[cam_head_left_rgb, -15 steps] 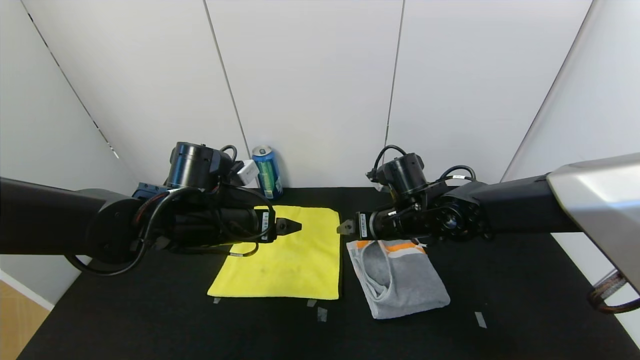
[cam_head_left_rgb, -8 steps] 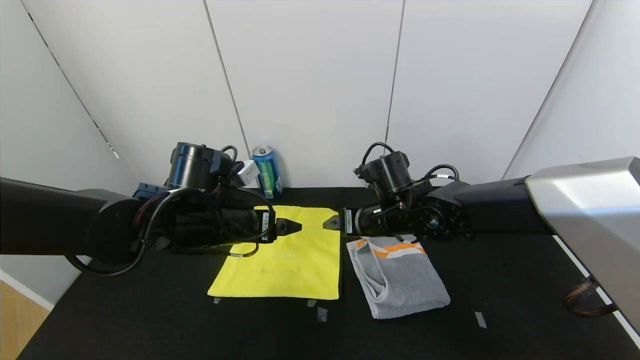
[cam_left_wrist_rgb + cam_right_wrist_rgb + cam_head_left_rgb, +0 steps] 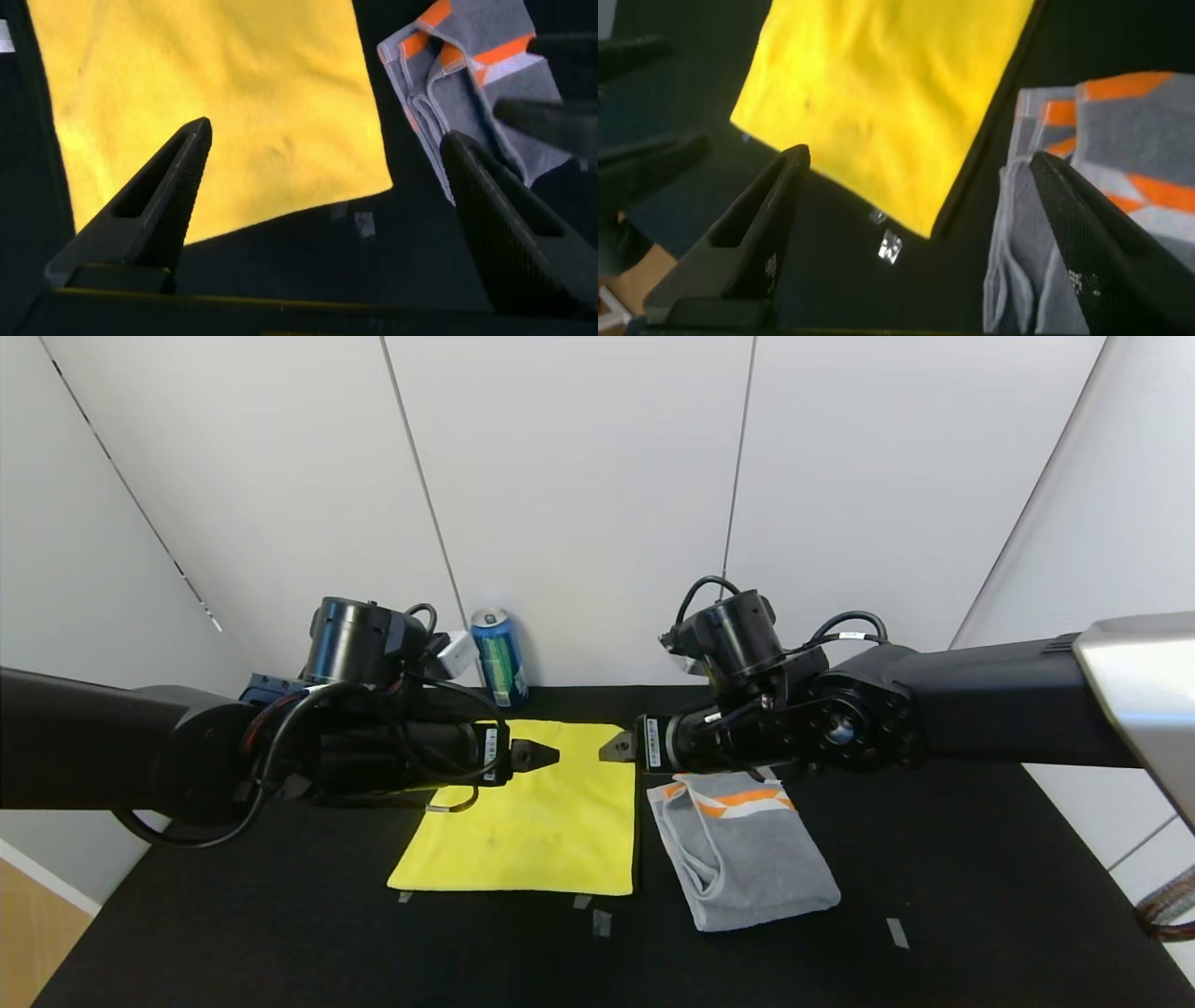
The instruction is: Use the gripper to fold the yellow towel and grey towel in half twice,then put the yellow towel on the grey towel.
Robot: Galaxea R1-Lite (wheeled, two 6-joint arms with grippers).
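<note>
Both grippers hovering over the towels; nothing gripped.

Left gripper point(image 3: 549, 755) and right gripper point(image 3: 611, 748), jaws spread, are facing across the yellow towel point(image 3: 532, 821) lying flat mid-worktop; probably readying its fold; the grey towel point(image 3: 742, 854), folded, is sitting rightward.

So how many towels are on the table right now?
2. The yellow towel lies flat at centre-left, under both grippers. The grey towel lies folded just to its right, its orange-striped end toward the wall. No others visible, though the arms hide part of the table.
</note>
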